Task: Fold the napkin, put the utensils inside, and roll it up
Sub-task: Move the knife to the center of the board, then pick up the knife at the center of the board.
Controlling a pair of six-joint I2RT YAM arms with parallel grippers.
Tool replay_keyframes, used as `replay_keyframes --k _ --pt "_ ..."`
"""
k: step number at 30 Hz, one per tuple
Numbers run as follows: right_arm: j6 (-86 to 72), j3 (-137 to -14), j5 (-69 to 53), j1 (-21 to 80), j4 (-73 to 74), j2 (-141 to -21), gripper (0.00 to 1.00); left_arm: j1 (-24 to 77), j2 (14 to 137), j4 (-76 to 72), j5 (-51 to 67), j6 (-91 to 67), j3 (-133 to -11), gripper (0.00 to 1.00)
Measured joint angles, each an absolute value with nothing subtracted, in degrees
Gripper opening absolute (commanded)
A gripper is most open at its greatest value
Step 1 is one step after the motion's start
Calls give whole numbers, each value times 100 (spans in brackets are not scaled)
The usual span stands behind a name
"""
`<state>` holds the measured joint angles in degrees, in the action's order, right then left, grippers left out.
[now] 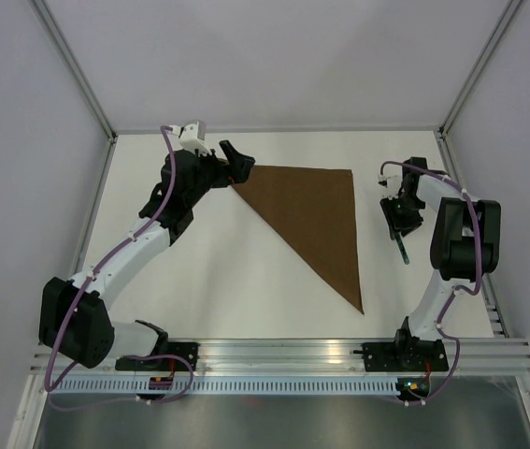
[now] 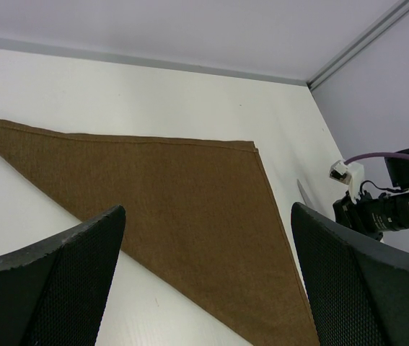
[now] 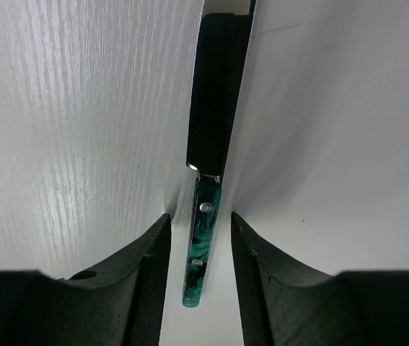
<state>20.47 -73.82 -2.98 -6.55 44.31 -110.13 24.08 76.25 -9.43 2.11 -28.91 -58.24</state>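
As the napkin (image 1: 316,210) is lying folded, the right gripper (image 3: 198,218) is straddling the knife (image 3: 205,144) near the table's right edge, its fingers (image 3: 146,274) slightly apart and empty, probably needing to close next.

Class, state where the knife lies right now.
Top view: the knife lies on the table, right of the napkin, straddled by the open right pincer.

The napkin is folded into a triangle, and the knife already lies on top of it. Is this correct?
Not quite. The napkin is folded into a triangle, but the knife lies on the bare table to its right, apart from it. The top view shows this.
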Motion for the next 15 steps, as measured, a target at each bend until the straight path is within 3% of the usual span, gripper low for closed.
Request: replay_keyframes --k 3,10,13,15 --pt "2080 -7175 -211 -655 4386 -10866 45 2408 7625 -941 211 -2891 -5824 100" --pt "2112 -6991 -161 -652 4359 -10748 12 2408 7625 -926 213 -2893 -5824 100" --pt "2115 -6987 -148 -652 4346 -10739 2 2408 7625 -891 211 -2893 -5835 100" --pt "2112 -6984 -145 -652 4344 -10735 0 2408 7625 -864 211 -2893 -5863 100"
